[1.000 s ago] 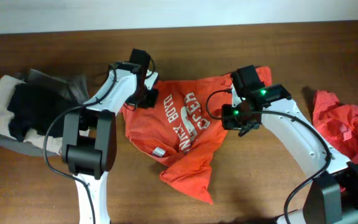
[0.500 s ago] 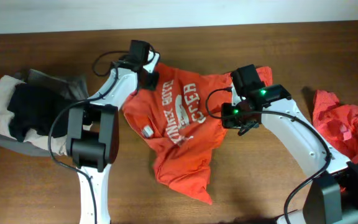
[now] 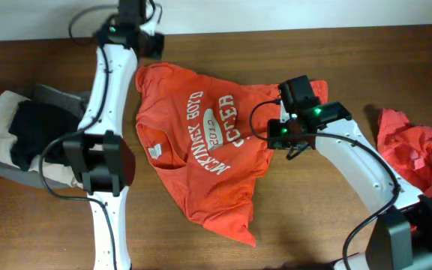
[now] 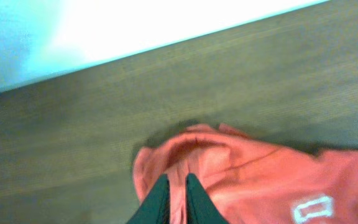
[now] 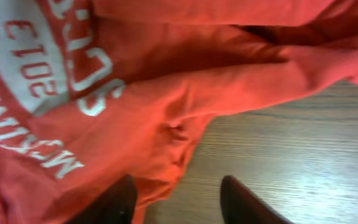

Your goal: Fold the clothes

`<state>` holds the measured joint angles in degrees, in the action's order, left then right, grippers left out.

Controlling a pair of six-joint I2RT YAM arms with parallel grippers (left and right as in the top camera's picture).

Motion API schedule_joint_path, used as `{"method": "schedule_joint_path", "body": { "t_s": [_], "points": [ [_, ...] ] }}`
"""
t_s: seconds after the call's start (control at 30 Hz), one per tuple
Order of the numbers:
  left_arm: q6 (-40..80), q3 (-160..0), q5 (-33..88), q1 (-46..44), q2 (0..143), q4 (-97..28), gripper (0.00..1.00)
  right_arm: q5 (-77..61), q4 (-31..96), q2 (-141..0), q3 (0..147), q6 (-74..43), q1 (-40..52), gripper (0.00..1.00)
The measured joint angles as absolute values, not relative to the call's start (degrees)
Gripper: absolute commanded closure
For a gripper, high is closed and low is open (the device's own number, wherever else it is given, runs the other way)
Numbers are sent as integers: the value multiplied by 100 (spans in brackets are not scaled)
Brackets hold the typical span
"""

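Right hand [image 5: 178,183] spread above the T-shirt's [image 5: 166,74] edge; left hand nearly closed and empty.

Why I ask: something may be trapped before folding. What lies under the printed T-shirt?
At its edges the printed T-shirt rests straight on the wooden table. Whatever lies beneath its middle is covered and cannot be seen.

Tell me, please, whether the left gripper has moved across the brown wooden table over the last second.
Yes. The left gripper has travelled toward the far edge of the brown wooden table, pulling the orange-red cloth T-shirt out flatter.
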<state>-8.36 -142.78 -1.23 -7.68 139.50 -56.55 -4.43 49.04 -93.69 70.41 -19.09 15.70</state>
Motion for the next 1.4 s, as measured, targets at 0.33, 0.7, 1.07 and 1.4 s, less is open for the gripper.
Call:
{"method": "schedule_joint_path", "body": {
  "t_s": [0.33,0.7,1.07,1.4],
  "points": [
    [-895,-15769,840,-1282,13941,-8753,93,-266,4873,-9437,7041,-2119,344,19],
    [-670,-15889,-252,-2530,13657,-9660,87,-945,4139,-10503,7046,-1734,-1144,13],
    [-248,-14785,-1214,-2810,10167,-9653,78,-1509,3553,-11133,7050,-1323,-1264,96],
    [-134,-11603,-506,-2818,10160,-9115,77,-1190,5000,-10457,7961,-1306,-1516,96]
  ]
}}
